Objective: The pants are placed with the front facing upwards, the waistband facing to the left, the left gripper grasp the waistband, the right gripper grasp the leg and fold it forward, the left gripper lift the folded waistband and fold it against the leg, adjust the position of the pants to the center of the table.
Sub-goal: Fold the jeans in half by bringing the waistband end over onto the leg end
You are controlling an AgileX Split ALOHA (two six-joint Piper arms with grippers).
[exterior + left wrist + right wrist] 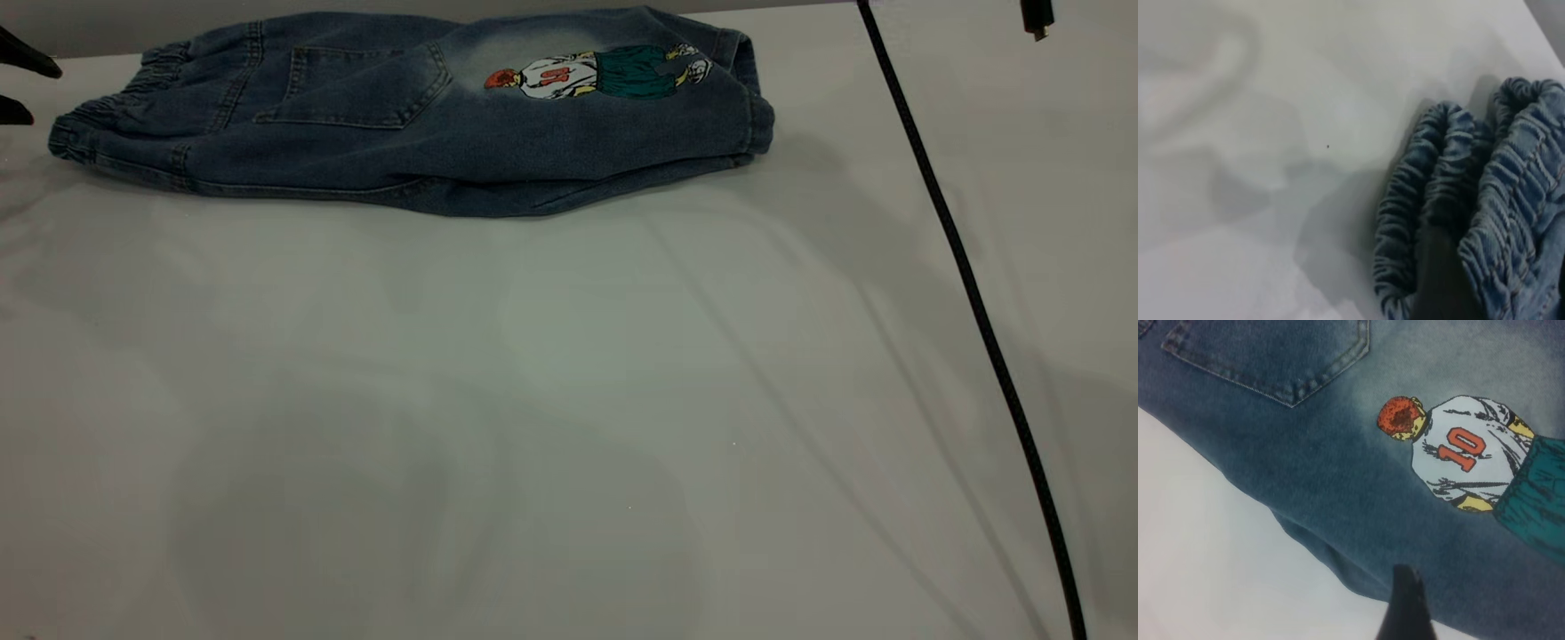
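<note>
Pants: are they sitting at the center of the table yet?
No, the pants lie folded along the far edge of the table, toward the left side.

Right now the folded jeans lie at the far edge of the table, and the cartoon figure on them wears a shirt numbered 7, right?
Not quite: the cartoon figure's shirt reads 10, as the right wrist view shows. The pants do lie folded at the table's far edge.
</note>
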